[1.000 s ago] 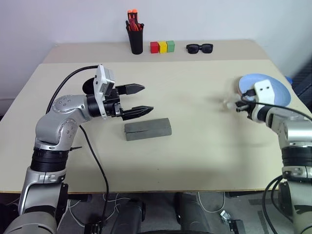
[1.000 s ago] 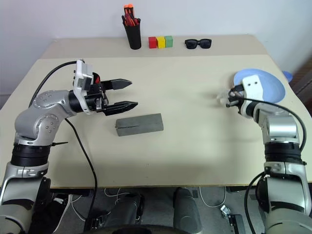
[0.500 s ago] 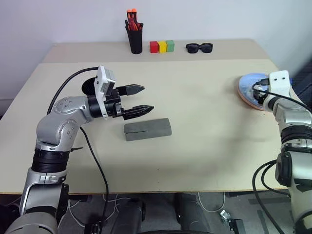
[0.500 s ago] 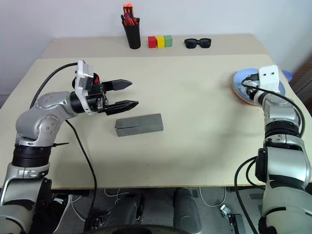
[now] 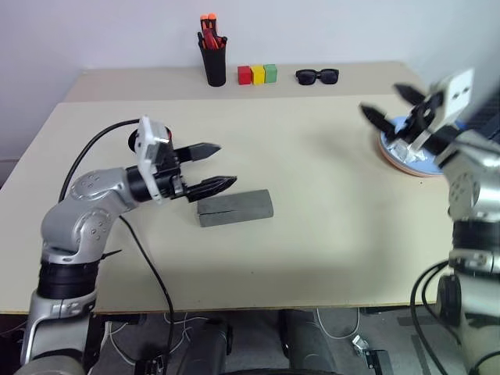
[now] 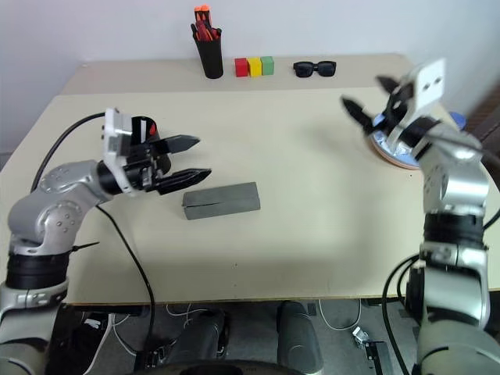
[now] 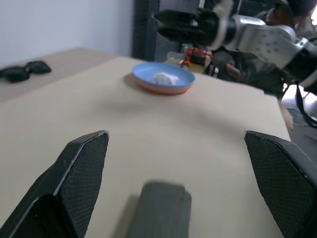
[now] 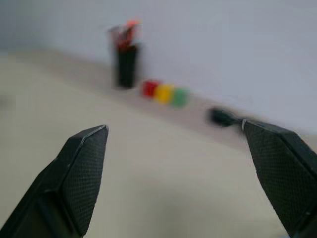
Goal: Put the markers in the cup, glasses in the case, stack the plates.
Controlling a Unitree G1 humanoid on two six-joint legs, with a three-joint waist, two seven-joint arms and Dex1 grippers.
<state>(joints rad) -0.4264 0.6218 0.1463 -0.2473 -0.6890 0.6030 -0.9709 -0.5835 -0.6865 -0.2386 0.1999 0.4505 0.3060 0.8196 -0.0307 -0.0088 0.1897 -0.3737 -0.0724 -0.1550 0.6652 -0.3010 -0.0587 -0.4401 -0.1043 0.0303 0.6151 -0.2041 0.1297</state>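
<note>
Grey case (image 5: pixel 234 207) is seen flat on desk (image 5: pixel 312 234), just beside spread left pincer (image 5: pixel 212 165). Right pincer (image 5: pixel 391 105), spread and empty, is raised beside stacked plates (image 5: pixel 410 152).

The right gripper (image 5: pixel 394 105), which a second ago was closed and low beside the light blue plate (image 5: pixel 414 158) at the desk's 3 o'clock edge, now hangs raised above the plate's inner edge, toward 2 o'clock, with its jaws spread wide and empty. The blue plate lies on top of the salmon pink plate (image 6: pixel 394 162), whose rim shows beneath it. The left gripper (image 5: pixel 214 166) has barely moved, and its tips still hang just at the near end of the grey case (image 5: pixel 234 208).
</note>
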